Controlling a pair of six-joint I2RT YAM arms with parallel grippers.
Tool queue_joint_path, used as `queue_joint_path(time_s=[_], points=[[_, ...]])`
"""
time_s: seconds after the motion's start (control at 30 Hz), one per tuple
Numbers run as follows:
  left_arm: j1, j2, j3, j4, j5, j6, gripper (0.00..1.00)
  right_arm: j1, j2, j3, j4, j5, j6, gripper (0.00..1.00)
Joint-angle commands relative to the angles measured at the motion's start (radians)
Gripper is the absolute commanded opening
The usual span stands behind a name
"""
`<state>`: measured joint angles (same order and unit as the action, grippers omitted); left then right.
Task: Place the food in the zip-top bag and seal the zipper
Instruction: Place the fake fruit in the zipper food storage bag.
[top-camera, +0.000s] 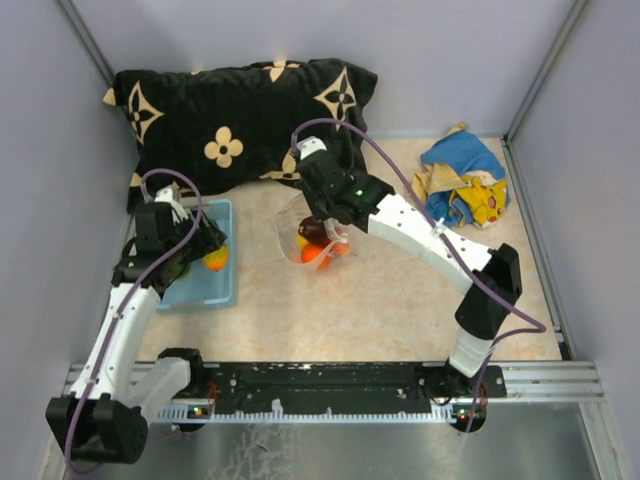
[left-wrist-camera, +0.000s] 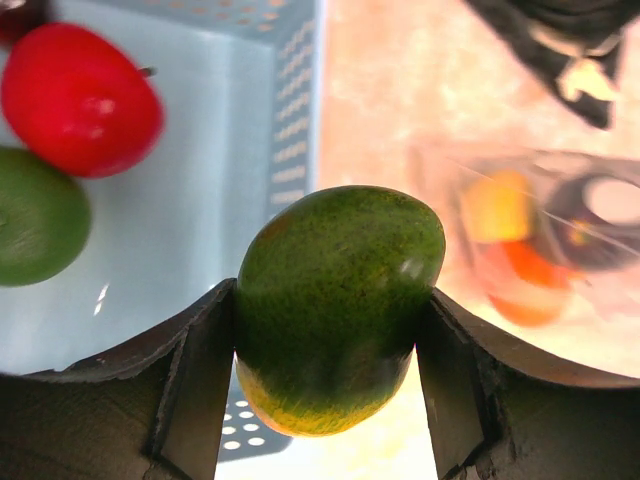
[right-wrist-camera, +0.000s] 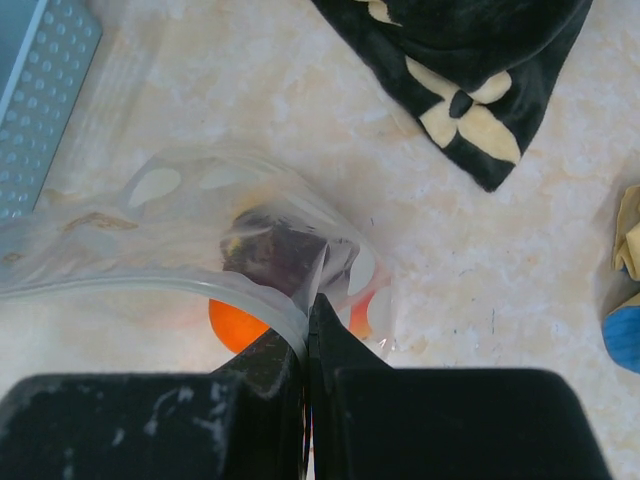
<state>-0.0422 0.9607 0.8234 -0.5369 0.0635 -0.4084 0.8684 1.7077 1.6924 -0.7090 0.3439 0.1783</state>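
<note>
My left gripper (left-wrist-camera: 325, 345) is shut on a green-and-yellow toy fruit (left-wrist-camera: 335, 305) and holds it over the right rim of the light blue basket (left-wrist-camera: 290, 150); in the top view this gripper (top-camera: 205, 250) is at the basket's right side. A red fruit (left-wrist-camera: 80, 100) and a green fruit (left-wrist-camera: 35, 215) lie in the basket. My right gripper (right-wrist-camera: 308, 318) is shut on the zip-top bag's mouth edge, at the pale zipper strip (right-wrist-camera: 150, 283). The clear bag (top-camera: 312, 238) holds an orange fruit (right-wrist-camera: 235, 325) and a dark purple-brown one (right-wrist-camera: 275, 250).
A black cushion with cream flower marks (top-camera: 235, 120) lies at the back. A blue-and-yellow cloth (top-camera: 465, 180) lies at the back right. Grey walls close in both sides. The basket (top-camera: 200, 285) sits left of the bag.
</note>
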Motion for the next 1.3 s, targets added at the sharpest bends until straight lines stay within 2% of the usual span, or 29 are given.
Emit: queue_joint_path(time_s=[0.0, 0.3, 0.57, 0.7, 0.97, 1.27], points=[[-0.063, -0.081, -0.026, 0.116, 0.112, -0.011, 0.35, 0.015, 0.043, 0.106, -0.042, 0.04, 0.038, 0.0], [-0.217, -0.252, -0.09, 0.349, 0.153, -0.033, 0.35, 0.054, 0.108, 0.185, -0.101, 0.077, 0.068, 0.0], [-0.256, -0.299, -0.127, 0.558, 0.29, -0.027, 0.34, 0.056, 0.11, 0.185, -0.113, 0.071, 0.077, 0.0], [-0.281, -0.313, -0.196, 0.753, 0.361, -0.014, 0.31, 0.056, 0.112, 0.18, -0.107, 0.045, 0.082, 0.0], [-0.362, -0.259, -0.329, 1.213, 0.449, 0.064, 0.28, 0.057, 0.104, 0.169, -0.109, 0.016, 0.092, 0.0], [-0.451, -0.146, -0.356, 1.334, 0.472, 0.293, 0.27, 0.057, 0.09, 0.148, -0.106, 0.009, 0.095, 0.0]])
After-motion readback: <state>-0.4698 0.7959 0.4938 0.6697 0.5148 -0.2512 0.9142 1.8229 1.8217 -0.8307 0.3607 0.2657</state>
